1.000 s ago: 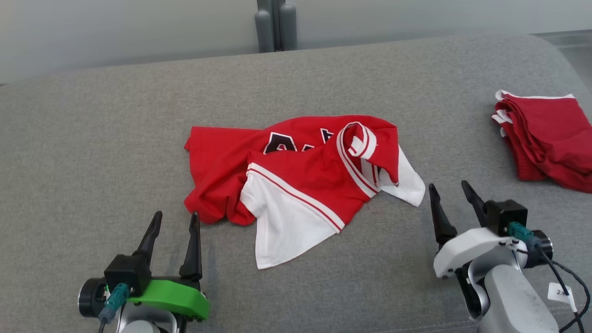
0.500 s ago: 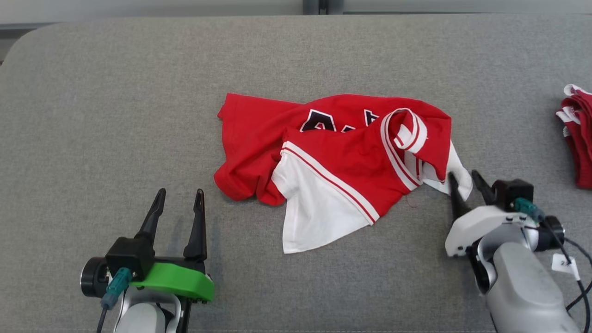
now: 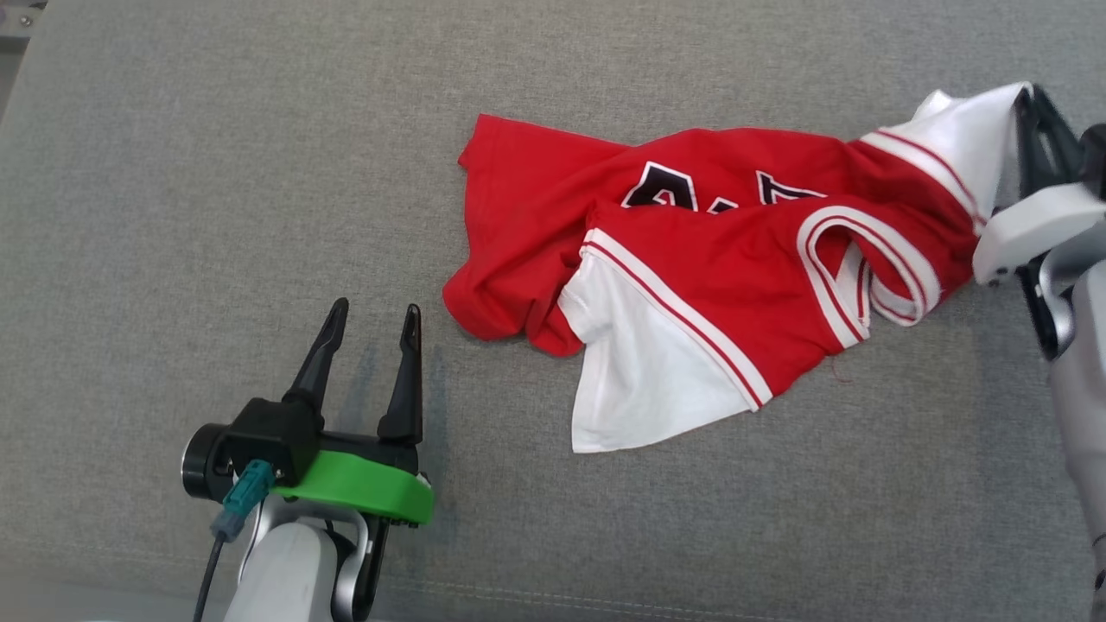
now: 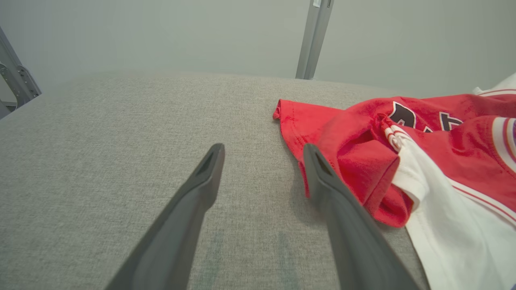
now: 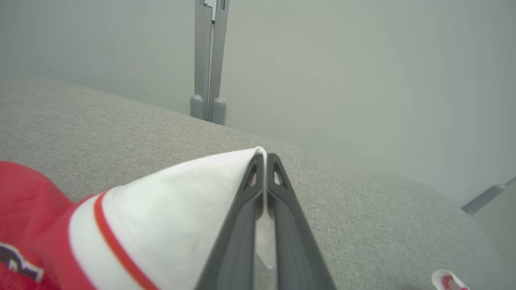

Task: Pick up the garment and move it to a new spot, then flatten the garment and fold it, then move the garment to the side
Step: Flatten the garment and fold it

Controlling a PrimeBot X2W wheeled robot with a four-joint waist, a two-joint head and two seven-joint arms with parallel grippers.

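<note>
Head view | right tool [image 3: 1032,99] clamped on white sleeve [image 3: 968,138] of jersey [image 3: 717,285] | left tool [image 3: 376,307] apart, idle | advice: lift it clear before carrying sideways

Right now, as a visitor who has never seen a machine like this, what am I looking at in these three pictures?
It is a two-armed robot. The top-down picture comes from a camera on its head, above a grey padded surface. The other two come from cameras on its wrists, each looking along that arm's two dark fingers. On the surface lies a crumpled red and white jersey. The left tool, on the green mount, is open and holds nothing, close beside the jersey. The right tool is shut on the jersey's white corner.
</note>
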